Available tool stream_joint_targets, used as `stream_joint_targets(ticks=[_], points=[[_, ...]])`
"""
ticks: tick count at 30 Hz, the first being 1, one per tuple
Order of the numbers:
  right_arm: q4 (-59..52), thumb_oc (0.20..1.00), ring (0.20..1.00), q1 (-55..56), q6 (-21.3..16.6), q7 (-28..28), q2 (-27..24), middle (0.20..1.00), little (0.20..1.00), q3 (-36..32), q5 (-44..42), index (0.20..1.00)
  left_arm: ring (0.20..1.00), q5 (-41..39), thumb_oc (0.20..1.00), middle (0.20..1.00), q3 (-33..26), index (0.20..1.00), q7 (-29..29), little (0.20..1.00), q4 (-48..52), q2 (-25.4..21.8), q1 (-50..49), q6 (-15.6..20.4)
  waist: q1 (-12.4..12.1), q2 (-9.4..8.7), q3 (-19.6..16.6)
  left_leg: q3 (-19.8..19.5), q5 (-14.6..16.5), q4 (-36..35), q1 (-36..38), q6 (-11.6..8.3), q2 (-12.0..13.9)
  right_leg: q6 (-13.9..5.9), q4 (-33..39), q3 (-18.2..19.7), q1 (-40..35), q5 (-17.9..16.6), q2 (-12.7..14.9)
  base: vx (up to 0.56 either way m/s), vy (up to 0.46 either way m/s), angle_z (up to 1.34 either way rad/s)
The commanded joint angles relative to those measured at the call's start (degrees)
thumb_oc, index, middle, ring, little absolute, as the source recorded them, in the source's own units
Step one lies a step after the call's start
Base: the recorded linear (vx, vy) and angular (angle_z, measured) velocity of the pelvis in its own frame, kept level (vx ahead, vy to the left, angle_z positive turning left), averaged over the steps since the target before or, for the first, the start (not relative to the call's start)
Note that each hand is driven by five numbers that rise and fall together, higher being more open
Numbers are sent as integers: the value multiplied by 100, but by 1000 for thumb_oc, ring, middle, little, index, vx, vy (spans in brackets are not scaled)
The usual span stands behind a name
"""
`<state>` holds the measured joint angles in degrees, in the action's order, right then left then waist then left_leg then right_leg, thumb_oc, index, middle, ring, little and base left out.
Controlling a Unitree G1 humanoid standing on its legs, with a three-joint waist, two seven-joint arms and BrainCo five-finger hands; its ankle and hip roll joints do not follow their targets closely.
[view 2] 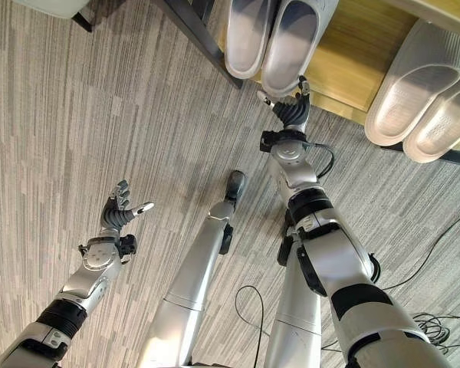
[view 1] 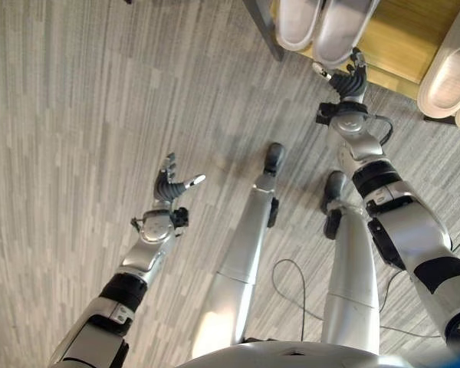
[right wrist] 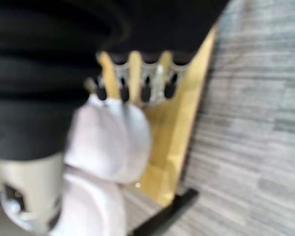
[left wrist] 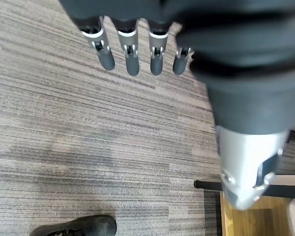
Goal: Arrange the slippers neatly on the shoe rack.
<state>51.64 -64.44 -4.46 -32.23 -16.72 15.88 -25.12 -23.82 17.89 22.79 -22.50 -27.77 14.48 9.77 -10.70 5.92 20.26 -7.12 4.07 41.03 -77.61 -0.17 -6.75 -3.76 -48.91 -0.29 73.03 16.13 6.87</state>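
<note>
A pair of white slippers (view 2: 272, 38) lies side by side on the wooden shelf (view 2: 360, 46) of the shoe rack, heels toward me. A second white pair (view 2: 422, 96) lies further right on the same shelf. My right hand (view 2: 291, 111) is stretched out to the heel of the first pair's right slipper (view 1: 341, 31), open, its fingertips at the heel's edge and curled round nothing. The right wrist view shows its straight fingers (right wrist: 145, 86) above white slippers (right wrist: 113, 140) and the yellow shelf (right wrist: 172, 147). My left hand (view 1: 167, 188) hovers open over the carpet, far left of the rack.
The rack's black frame bar (view 2: 199, 38) slants down to the grey striped carpet (view 1: 77, 115) at the shelf's left end. A pale object (view 2: 54, 6) shows at the far top left. A corner of the rack (left wrist: 236, 216) appears in the left wrist view.
</note>
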Motion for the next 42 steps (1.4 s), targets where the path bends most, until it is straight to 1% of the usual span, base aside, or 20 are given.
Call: stream_joint_targets(ticks=[1,7,10,11,14,16,17,18,20,21,22,23,27,29,30,34,36,38,41,42], points=[[-45,1000,1000,-88,-330,-184,-160,1000,1000,-141,50,1000,1000,315,1000,1000,114,1000,147,1000,-203,-288,-138,244,-178,160,-225,295,455,-181,-135,36,243,-218,68,222,-75,-157,279,19,10,4],[-102,1000,1000,34,-364,-248,-122,1000,1000,-204,44,1000,1000,378,1000,1000,151,1000,159,1000,-244,-245,-172,214,-143,142,-257,306,499,-47,-165,41,233,-192,-28,245,-33,-137,264,3,3,1],[-171,1000,1000,448,-373,-279,-14,1000,1000,-303,69,1000,1000,420,1000,1000,99,1000,215,1000,-290,-178,-153,173,-73,101,-267,328,516,-37,-103,46,239,-180,-17,240,-91,-143,249,2,23,1],[-277,1000,1000,742,-379,-229,40,1000,1000,-335,79,1000,1000,409,1000,1000,49,1000,232,1000,-319,-131,-134,167,-25,70,-267,344,516,-75,-32,53,259,-190,10,235,-145,-162,243,0,0,0],[-477,1000,1000,1126,-364,-121,112,1000,1000,-309,148,1000,1000,419,1000,1000,-12,1000,232,1000,-323,-77,-141,151,42,41,-240,374,496,-143,87,53,288,-192,85,240,-251,-200,222,-14,12,-1],[-734,1000,1000,1651,-304,19,162,1000,1000,-175,466,1000,1000,367,1000,1000,-148,1000,214,1000,-340,3,-132,150,142,-20,-208,382,464,-320,327,50,341,-194,276,223,-458,-254,197,-42,37,-3],[-746,1000,1000,1664,-299,15,164,1000,1000,-172,471,1000,1000,367,1000,1000,-149,1000,213,1000,-340,5,-139,151,147,-17,-198,382,459,-334,351,50,341,-193,288,221,-481,-259,198,-39,39,-2],[-837,1000,1000,1992,-266,65,257,1000,1000,-124,613,1000,1000,274,1000,1000,-202,1000,221,1000,-393,103,-109,158,228,-63,-185,410,434,-459,550,38,387,-194,442,215,-656,-308,173,-36,24,-3],[-885,1000,1000,2198,-254,104,309,1000,1000,-94,693,1000,1000,208,1000,1000,-223,1000,206,1000,-433,177,-108,170,274,-96,-170,414,418,-540,700,34,403,-190,547,203,-799,-331,163,-64,53,-12],[-1100,1000,1000,2821,-203,222,377,1000,1000,53,1031,1000,1000,59,1000,1000,-248,1000,154,1000,-533,311,-57,211,448,-184,-98,432,348,-826,1195,8,450,-210,916,186,-1270,-470,122,-86,74,-20],[-1107,1000,1000,2829,-201,220,377,1000,1000,55,1034,1000,1000,59,1000,1000,-248,1000,153,1000,-535,312,-60,213,450,-182,-89,432,344,-837,1214,8,450,-210,925,185,-1288,-473,123,-102,76,-18],[-1182,1000,1000,3010,-175,246,366,1000,1000,91,1156,1000,1000,43,1000,1000,-263,1000,134,1000,-506,336,-81,230,489,-220,-89,442,318,-922,1339,-2,450,-220,1055,172,-1420,-518,126,-58,30,-9],[-1333,1000,1000,3663,-141,434,391,1000,1000,227,1425,1000,1000,11,1000,1000,-246,1000,-33,1000,-389,363,-197,270,617,-292,-75,489,219,-1265,1999,-34,447,-236,1468,141,-2011,-651,88,-68,39,-7],[-1300,1000,1000,4094,-134,573,437,1000,1000,291,1562,1000,1000,48,1000,1000,-231,1000,-177,1000,-261,340,-332,309,665,-335,-128,482,191,-1449,2438,-59,443,-238,1759,115,-2463,-696,93,-87,14,-4],[-1243,1000,1000,4268,-131,647,446,1000,1000,304,1621,1000,1000,79,1000,1000,-239,1000,-246,1000,-197,301,-376,338,684,-349,-134,483,-37,-1611,2576,-55,449,-233,1930,75,-2593,-924,75,-110,10,-3],[-928,1000,1000,4879,-11,882,444,1000,1000,386,2014,1000,1000,103,1000,1000,-241,1000,-466,1000,-370,222,-467,347,790,-457,-182,464,-96,-1959,3485,-97,467,-240,2288,-16,-3475,-949,81,-23,-21,-5],[-673,1000,1000,5205,10,1051,389,1000,1000,428,2169,1000,1000,12,1000,1000,-227,1000,-708,1000,-427,166,-524,361,836,-502,-229,451,-125,-2180,3980,-129,482,-236,2474,-53,-3953,-938,54,4,-44,-1],[-393,1000,1000,5485,70,1220,384,1000,1000,367,2200,1000,1000,-48,1000,1000,-209,1000,-953,1000,-326,66,-695,297,862,-494,-283,423,-236,-2463,4421,-151,476,-237,2636,-97,-4333,-936,17,27,-23,-3],[88,1000,1000,5796,152,1387,410,1000,1000,282,2446,1000,1000,122,1000,1000,-143,1000,-1222,1000,-362,-59,-823,210,945,-494,-425,423,-333,-2748,4917,-170,525,-247,2875,-160,-4830,-943,-44,-2,-17,0],[452,1000,1000,5952,201,1442,415,1000,1000,196,2576,1000,1000,230,1000,1000,-134,1000,-1334,1000,-347,-121,-844,180,992,-493,-523,427,-326,-2907,5293,-194,545,-250,3019,-154,-5209,-889,-86,0,-35,-4]])
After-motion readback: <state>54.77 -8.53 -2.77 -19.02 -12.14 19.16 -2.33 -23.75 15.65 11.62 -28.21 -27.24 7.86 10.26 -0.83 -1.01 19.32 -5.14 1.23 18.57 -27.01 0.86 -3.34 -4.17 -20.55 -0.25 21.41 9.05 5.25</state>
